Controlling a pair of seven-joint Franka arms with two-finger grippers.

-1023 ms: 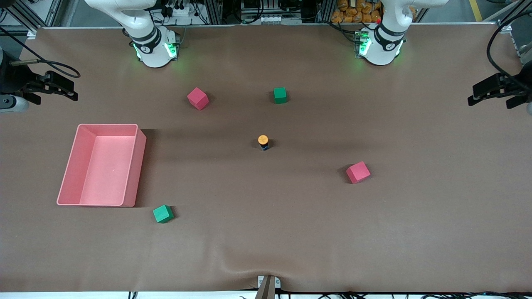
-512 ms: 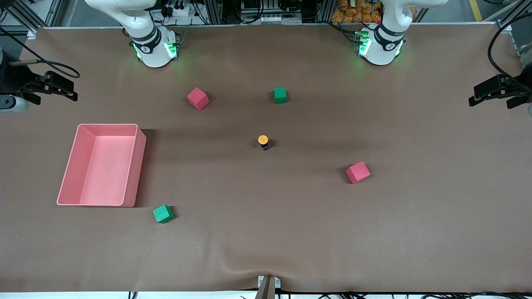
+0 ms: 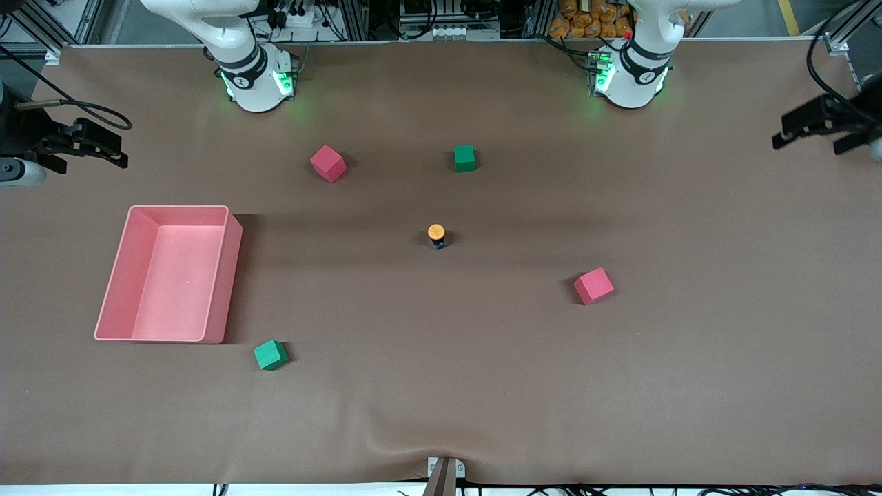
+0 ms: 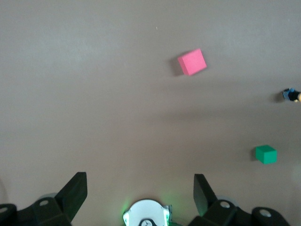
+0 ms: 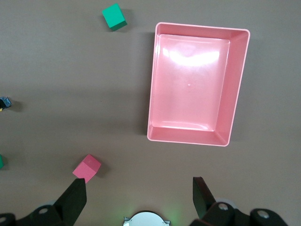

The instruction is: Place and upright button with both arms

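Brown cloth covers the counter [image 3: 441, 413]; racking and cabling run along the top edge of the front view by both bases. Button [image 3: 436, 235] stands roughly mid-counter, orange cap up, dark body beneath, apparently already upright. Taking the button as clock centre in the front view: green cube [image 3: 464, 158] near 1 o'clock, pink cube [image 3: 327, 163] about 10, second pink cube [image 3: 593, 286] about 4, second green cube [image 3: 270, 355] about 8, pink bin [image 3: 169, 273] near 9, all well apart from it. Left claw [image 3: 806, 129] hangs over the counter's edge at the left arm's end, fingers [image 4: 75, 194] spread, nothing between them. Right claw [image 3: 103, 146] hangs over the edge at the right arm's end, fingers [image 5: 77, 197] likewise spread and empty. Left arm is moving; right arm is nearly still. Handling, as judgement: button looks small, rigid, light, probably hard plastic; the smooth round cap may slip, and the narrow base could tip under a sideways nudge. Best hold is likely across the dark cylindrical body below the cap, pads on two facing sides, coming straight down. Fragility seems low. Writing: none legible on button, cubes or bin; small marks on the arm bases are unreadable.
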